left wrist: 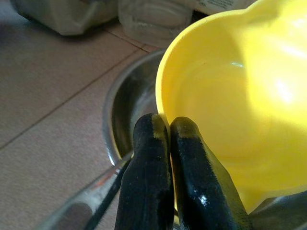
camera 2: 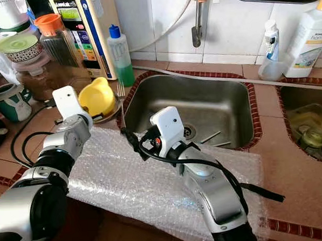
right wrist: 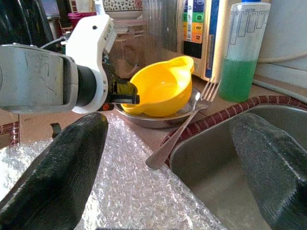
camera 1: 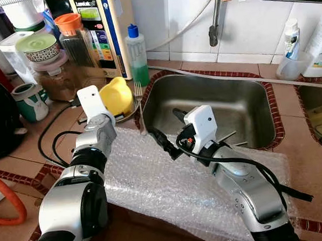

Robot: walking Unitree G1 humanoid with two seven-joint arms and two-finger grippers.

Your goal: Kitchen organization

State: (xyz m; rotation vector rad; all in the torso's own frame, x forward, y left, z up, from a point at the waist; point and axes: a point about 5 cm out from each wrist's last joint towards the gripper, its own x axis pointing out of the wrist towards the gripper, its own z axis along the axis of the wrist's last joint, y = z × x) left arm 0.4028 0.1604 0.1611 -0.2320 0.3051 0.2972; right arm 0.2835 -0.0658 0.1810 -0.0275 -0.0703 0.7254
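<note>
A yellow bowl (camera 1: 118,96) sits tilted in a shallow metal dish (right wrist: 158,120) on the counter, left of the steel sink (camera 1: 240,94). My left gripper (right wrist: 125,94) is shut on the bowl's near rim; the rim is pinched between the black fingers (left wrist: 148,177). A fork (right wrist: 182,129) leans across the sink's left rim beside the dish. Above the sink's near-left corner, my right gripper (camera 1: 169,130) is open and holds nothing, pointing toward the fork and bowl. A sheet of bubble wrap (camera 1: 153,180) covers the counter under both arms.
A green soap bottle (camera 1: 137,54), a water purifier (camera 1: 99,26), jars and a green-and-white mug (camera 1: 30,100) crowd the back left. Black cables (camera 1: 51,139) lie by my left arm. Thin utensils (camera 1: 229,136) lie in the sink. A second basin (camera 1: 317,117) and bottles (camera 2: 307,32) stand to the right.
</note>
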